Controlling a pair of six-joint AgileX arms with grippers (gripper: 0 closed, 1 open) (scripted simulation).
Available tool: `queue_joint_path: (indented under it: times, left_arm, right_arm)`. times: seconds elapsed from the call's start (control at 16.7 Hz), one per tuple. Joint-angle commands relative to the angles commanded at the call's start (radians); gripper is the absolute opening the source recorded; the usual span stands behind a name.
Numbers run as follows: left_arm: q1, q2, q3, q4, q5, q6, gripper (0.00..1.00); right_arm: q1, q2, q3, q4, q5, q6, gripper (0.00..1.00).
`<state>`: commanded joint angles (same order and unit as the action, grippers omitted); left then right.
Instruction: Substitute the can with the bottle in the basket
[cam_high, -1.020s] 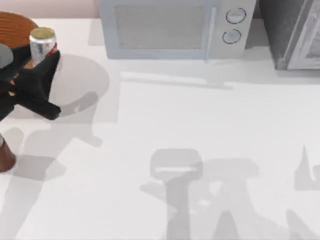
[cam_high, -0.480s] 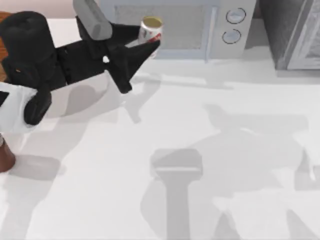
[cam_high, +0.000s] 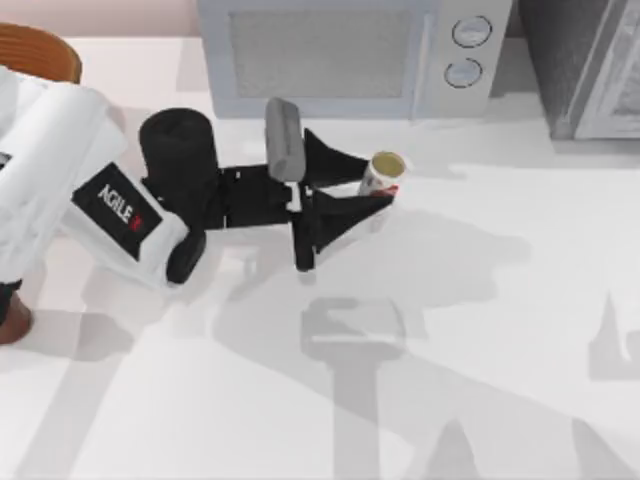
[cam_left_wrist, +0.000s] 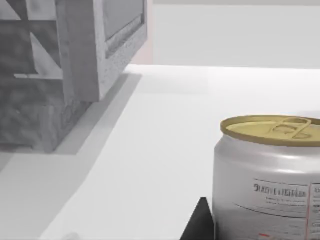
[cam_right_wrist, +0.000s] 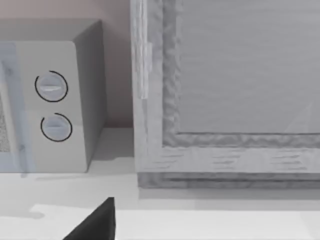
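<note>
The can (cam_high: 381, 172) is pinched between the left gripper (cam_high: 385, 186) fingers in front of the microwave (cam_high: 345, 55) — well clear of the basket (cam_high: 45, 48) at far left; the bottle (cam_high: 12, 318) is stood at the left edge

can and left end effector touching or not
Touching. In the top view the left end effector has a dark finger on each side of the can, pressed against its sides with no gap, in front of the microwave.
</note>
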<state>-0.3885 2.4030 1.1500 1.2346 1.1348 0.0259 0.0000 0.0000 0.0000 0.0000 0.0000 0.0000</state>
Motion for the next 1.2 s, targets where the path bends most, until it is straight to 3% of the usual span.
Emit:
queue_joint_path:
  times: [0.24,0.66,1.2]
  left_arm:
    - [-0.019,0.140,0.065,0.072,0.067,-0.002,0.00]
    - [-0.022,0.157,0.072,0.081,0.075,-0.002,0.00]
    - [-0.022,0.157,0.072,0.081,0.075,-0.002,0.68]
  right_arm:
    - [0.000,0.000,0.000,0.000,0.000,0.000,1.00]
    - [0.000,0.000,0.000,0.000,0.000,0.000,1.00]
    - [0.000,0.000,0.000,0.000,0.000,0.000,1.00]
